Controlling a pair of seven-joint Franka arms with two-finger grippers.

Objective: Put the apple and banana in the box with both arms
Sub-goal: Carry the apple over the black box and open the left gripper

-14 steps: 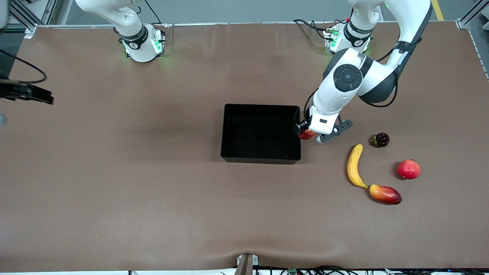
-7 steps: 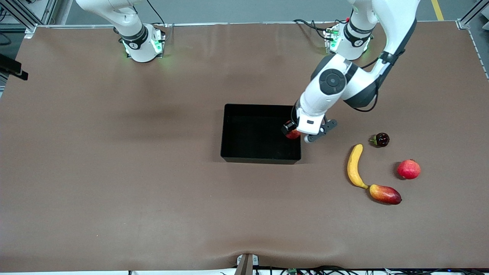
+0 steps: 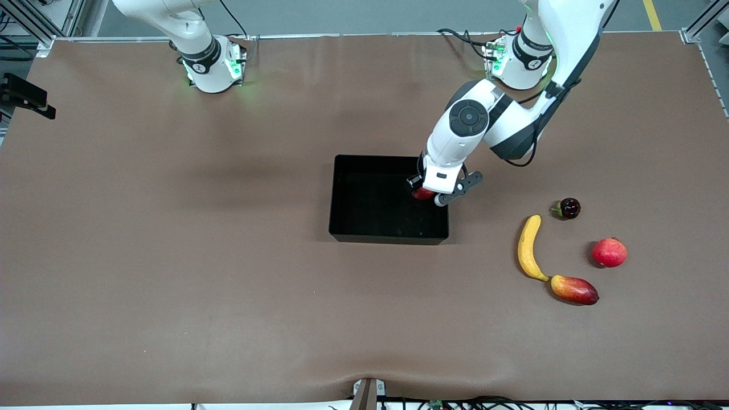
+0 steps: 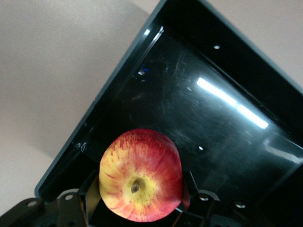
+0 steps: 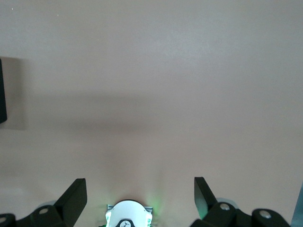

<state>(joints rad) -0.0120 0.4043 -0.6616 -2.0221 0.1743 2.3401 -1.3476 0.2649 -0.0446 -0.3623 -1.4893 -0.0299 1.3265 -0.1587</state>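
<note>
Left wrist view, red-yellow streaked apple (image 4: 140, 176), stem dimple, over glossy black box (image 4: 222, 71)

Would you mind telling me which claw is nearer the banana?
Left. The left claw holds the apple over the box, beside the banana; the right claw is out at the table's right-arm end.

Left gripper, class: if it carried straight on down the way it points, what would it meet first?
Probably the box floor: the left gripper, shut on the apple, hangs over the box's inside near a corner, nothing between.
</note>
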